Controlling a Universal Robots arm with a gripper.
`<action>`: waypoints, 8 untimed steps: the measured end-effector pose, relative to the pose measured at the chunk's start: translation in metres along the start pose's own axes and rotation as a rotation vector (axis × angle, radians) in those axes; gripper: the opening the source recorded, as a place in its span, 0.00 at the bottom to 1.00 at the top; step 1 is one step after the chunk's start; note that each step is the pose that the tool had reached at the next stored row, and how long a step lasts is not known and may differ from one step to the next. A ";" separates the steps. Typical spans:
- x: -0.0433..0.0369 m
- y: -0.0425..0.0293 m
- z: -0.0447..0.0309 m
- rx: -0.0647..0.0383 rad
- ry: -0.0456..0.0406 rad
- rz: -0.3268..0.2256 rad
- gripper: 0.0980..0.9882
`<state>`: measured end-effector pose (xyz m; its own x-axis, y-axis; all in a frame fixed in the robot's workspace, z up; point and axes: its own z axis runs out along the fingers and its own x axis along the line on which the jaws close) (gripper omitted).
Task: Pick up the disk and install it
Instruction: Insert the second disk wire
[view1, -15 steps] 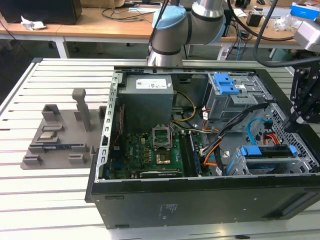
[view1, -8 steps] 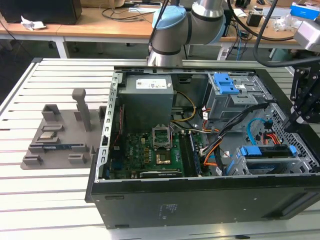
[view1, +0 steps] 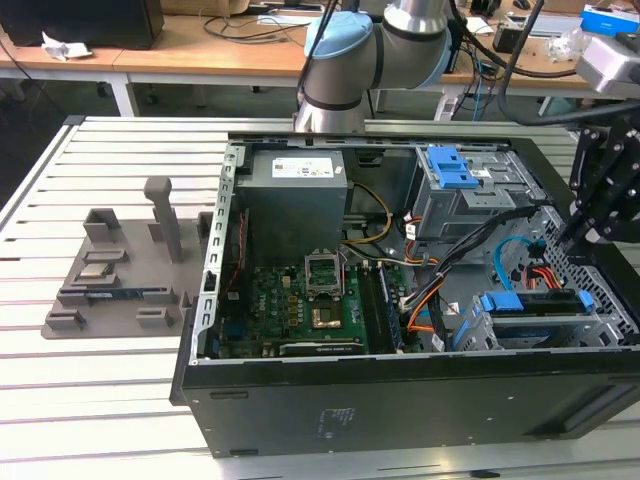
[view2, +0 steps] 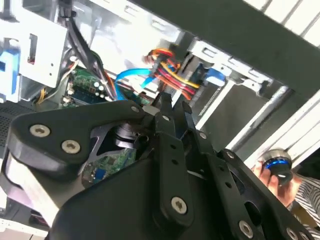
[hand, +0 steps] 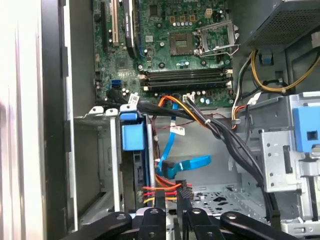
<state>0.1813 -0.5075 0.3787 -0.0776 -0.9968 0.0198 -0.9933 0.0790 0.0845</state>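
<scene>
Disk (view1: 540, 302), with blue side rails, sits in its bay at the case's (view1: 400, 400) front corner on the exterior view's right. Above it, the gripper (hand: 170, 197) has its fingers slightly apart, holding nothing. No print is legible.

Green motherboard (view1: 300, 300), blue cable (hand: 187, 164) (red-yellow wires (hand: 162, 190) nearby), grey tray (view1: 115, 280).

An open computer case (view1: 400, 400) lies on the slatted worktop (view1: 100, 400). A grey holder tray (view1: 120, 280) sits at the exterior view's left; a green motherboard (view1: 290, 310) shows inside the case.
</scene>
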 end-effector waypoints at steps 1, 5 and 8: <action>0.0007 0.0100 0.0025 0.000 -0.0001 0.000 0.16; 0.0030 0.0232 0.0065 0.000 0.0001 -0.002 0.16; 0.0029 0.0232 0.0066 0.000 0.0001 -0.003 0.16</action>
<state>0.1575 -0.5087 0.3742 -0.0751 -0.9970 0.0197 -0.9935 0.0765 0.0844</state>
